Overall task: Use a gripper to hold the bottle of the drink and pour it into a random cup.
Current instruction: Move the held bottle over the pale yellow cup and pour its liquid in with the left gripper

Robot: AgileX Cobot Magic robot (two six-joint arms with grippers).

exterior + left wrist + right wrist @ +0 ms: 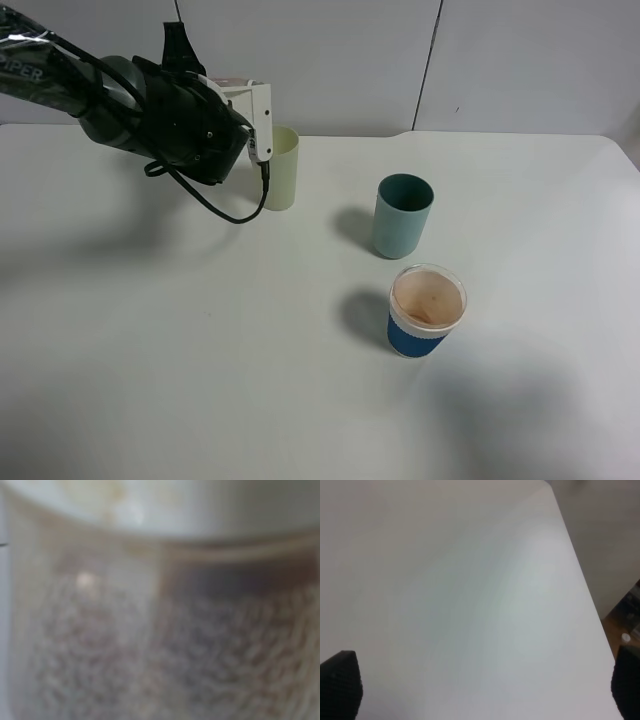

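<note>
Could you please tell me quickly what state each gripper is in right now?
Left gripper: closed, apparently holding the bottle of the drink, right beside the cup.
Right gripper: open, holding nothing.

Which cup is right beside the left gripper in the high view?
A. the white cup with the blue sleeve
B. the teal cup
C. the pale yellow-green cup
C: the left gripper hangs right beside the pale yellow-green cup at the back of the table, while the teal cup and the blue-sleeved cup stand apart from it, further right.
</note>
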